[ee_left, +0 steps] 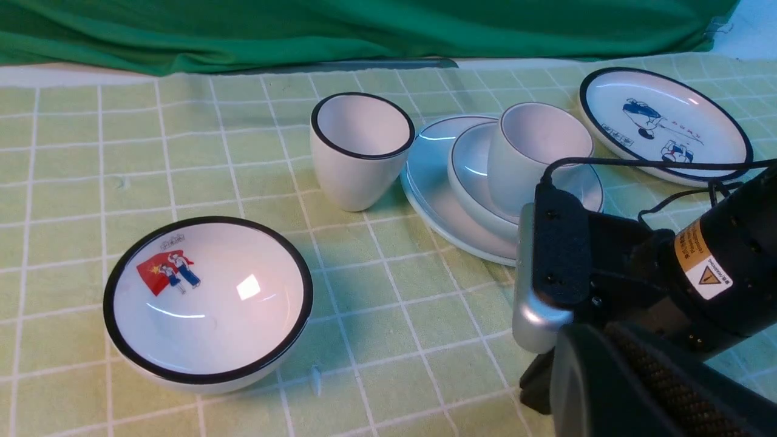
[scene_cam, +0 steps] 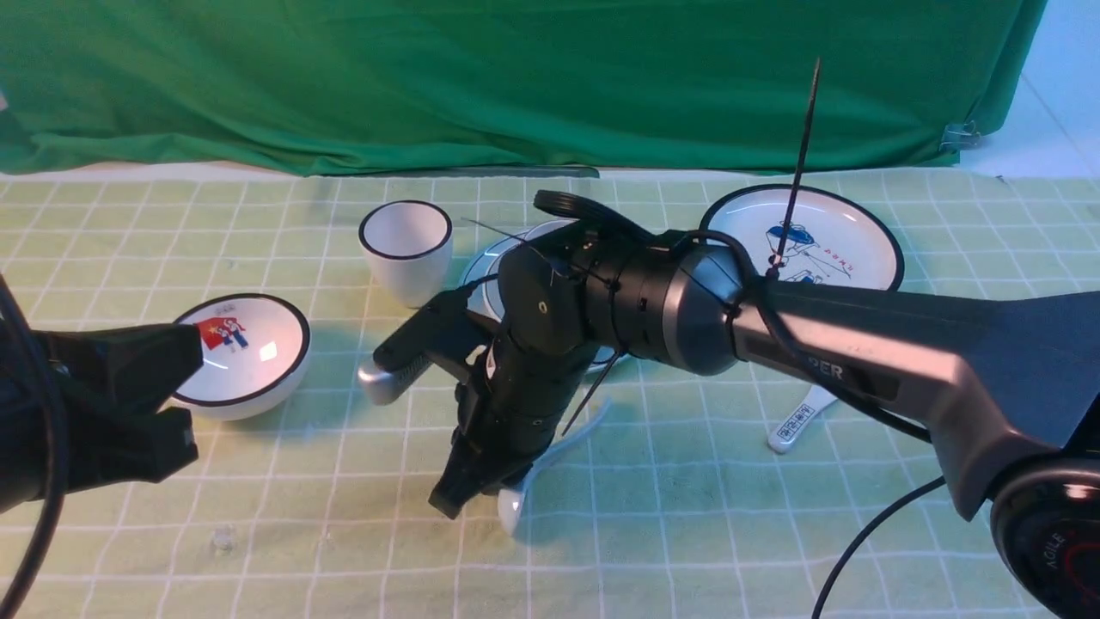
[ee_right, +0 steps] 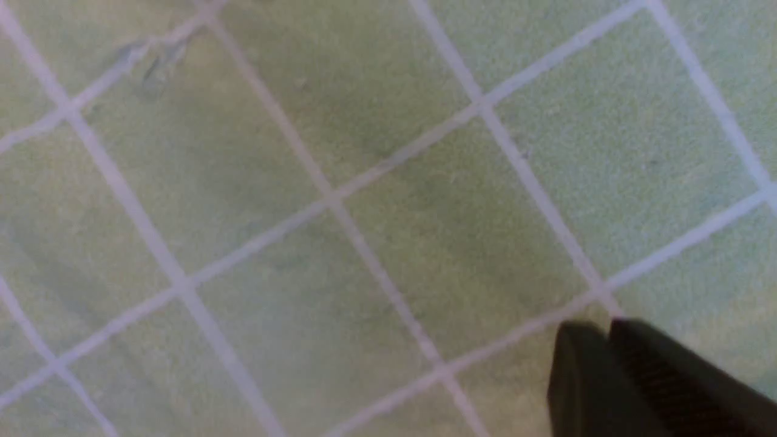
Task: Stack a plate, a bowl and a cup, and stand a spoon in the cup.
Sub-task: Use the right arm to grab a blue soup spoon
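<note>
Since right gripper (scene_cam: 448,505) sits pressed together, empty, I note spoon (scene_cam: 513,511) just beside at 3 o'clock, handle toward 1.

Cup (ee_left: 534,152) sat in bowl (ee_left: 470,176), bowl on plate (ee_left: 428,182); second cup (ee_left: 358,158) just left of that stack, second plate (ee_left: 665,124) to its right. Second bowl (ee_left: 206,303) lay front-left, spoon (scene_cam: 513,509) before the stack, second spoon (scene_cam: 795,425) right of it.

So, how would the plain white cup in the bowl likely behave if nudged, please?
The cup looks tall and tapered toward its base, so probably tippy. Its smooth glaze suggests a slippery hold, and it is likely rigid, chip-prone ceramic.
</note>
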Motion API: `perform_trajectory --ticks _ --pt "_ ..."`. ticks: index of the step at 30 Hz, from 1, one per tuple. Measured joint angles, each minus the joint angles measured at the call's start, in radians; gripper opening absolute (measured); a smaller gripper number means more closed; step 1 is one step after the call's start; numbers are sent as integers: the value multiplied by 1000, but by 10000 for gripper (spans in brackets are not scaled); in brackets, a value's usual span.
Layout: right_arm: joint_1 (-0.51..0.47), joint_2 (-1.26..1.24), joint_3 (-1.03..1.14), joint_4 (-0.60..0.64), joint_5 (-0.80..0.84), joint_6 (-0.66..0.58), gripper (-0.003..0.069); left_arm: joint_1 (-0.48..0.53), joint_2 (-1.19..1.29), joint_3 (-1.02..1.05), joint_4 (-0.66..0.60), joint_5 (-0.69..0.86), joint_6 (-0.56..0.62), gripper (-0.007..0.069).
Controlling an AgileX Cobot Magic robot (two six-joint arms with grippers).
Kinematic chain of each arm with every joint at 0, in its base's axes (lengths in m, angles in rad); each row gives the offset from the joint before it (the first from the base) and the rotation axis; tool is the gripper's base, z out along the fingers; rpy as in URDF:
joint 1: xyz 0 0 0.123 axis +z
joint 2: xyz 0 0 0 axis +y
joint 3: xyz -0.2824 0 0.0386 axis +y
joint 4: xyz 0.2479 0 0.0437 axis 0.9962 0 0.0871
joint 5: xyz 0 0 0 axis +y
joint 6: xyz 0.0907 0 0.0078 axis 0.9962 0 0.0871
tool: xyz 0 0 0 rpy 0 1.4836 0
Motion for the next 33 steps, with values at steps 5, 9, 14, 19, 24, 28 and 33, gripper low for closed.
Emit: perform_trajectory --ticks 5,9,14,19,24,28,33 --pt "-33 -51 59 -26 75 17 192 0 0 0 0 3 0 15" --pt "-76 -167 161 -37 73 32 213 0 0 0 0 3 0 15" --pt "-145 -293 316 -37 -15 122 243 0 0 0 0 3 0 15" --pt "-215 -322 442 -29 -168 246 354 0 0 0 0 3 0 15" --pt "-232 -323 460 -44 -216 272 475 0 0 0 0 3 0 15" --pt "-232 -315 460 -44 -265 301 473 0 0 0 0 3 0 15" --pt "-232 -283 460 -43 -277 331 450 0 0 0 0 3 0 15"
